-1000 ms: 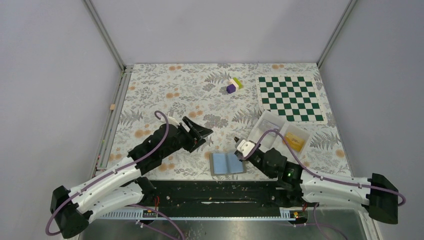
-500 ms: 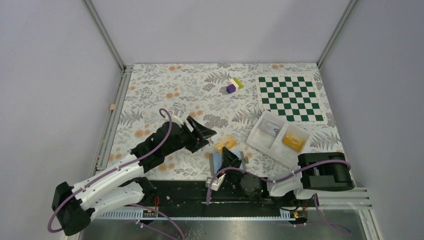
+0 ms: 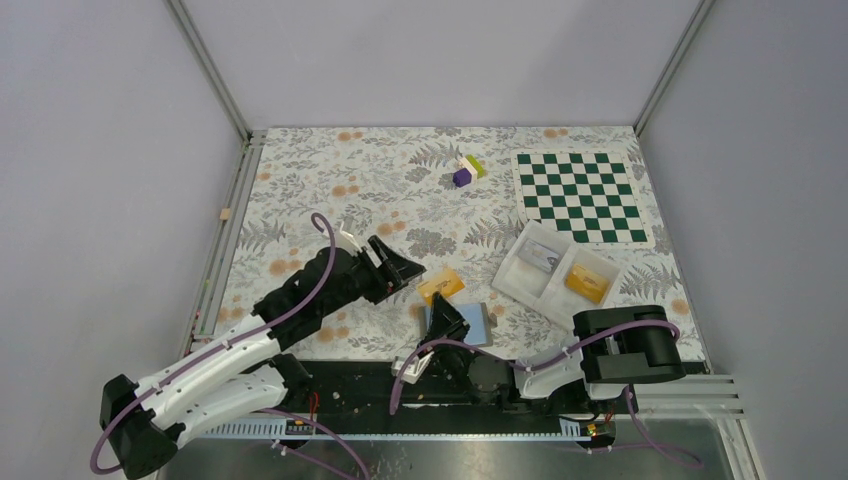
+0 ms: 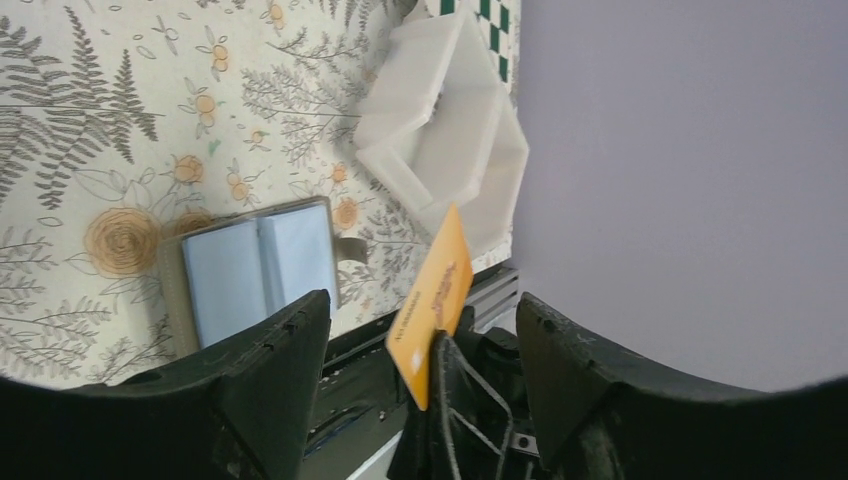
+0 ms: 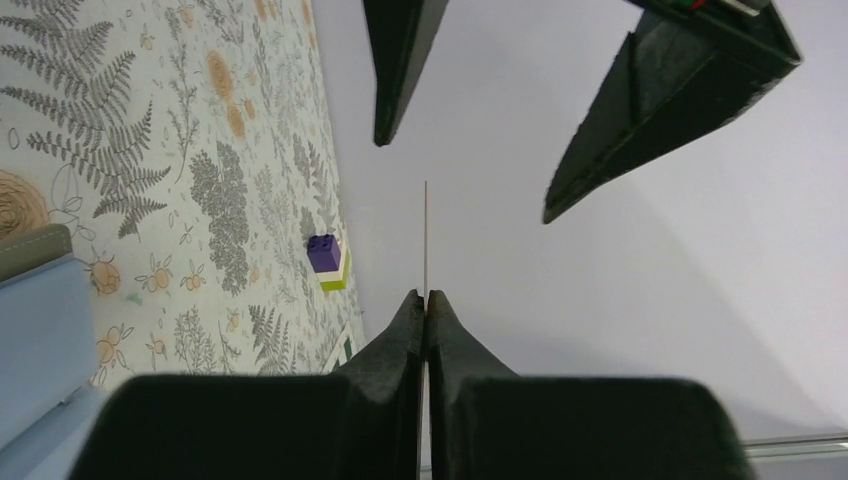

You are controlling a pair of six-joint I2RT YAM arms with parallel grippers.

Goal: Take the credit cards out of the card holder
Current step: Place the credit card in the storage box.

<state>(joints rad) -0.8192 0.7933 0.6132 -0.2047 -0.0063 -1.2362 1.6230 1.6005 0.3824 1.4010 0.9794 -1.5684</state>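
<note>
Orange card (image 4: 435, 300) raised over the open holder (image 3: 477, 322), at the counter's near edge.
The right tool (image 5: 426, 298) pinches its lower edge, likely offering it for handover; the left tool (image 3: 412, 278) gapes apart beside it.

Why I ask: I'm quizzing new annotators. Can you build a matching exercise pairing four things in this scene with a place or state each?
Things
1. orange card
2. card holder
3. left gripper
4. white tray

Places or states
A. lies open on the table, light blue panels up
B. open, gripping nothing
C. pinched in the right gripper, off the table
D. next to the checkerboard mat

Pairs: 1-C, 2-A, 3-B, 4-D
</note>
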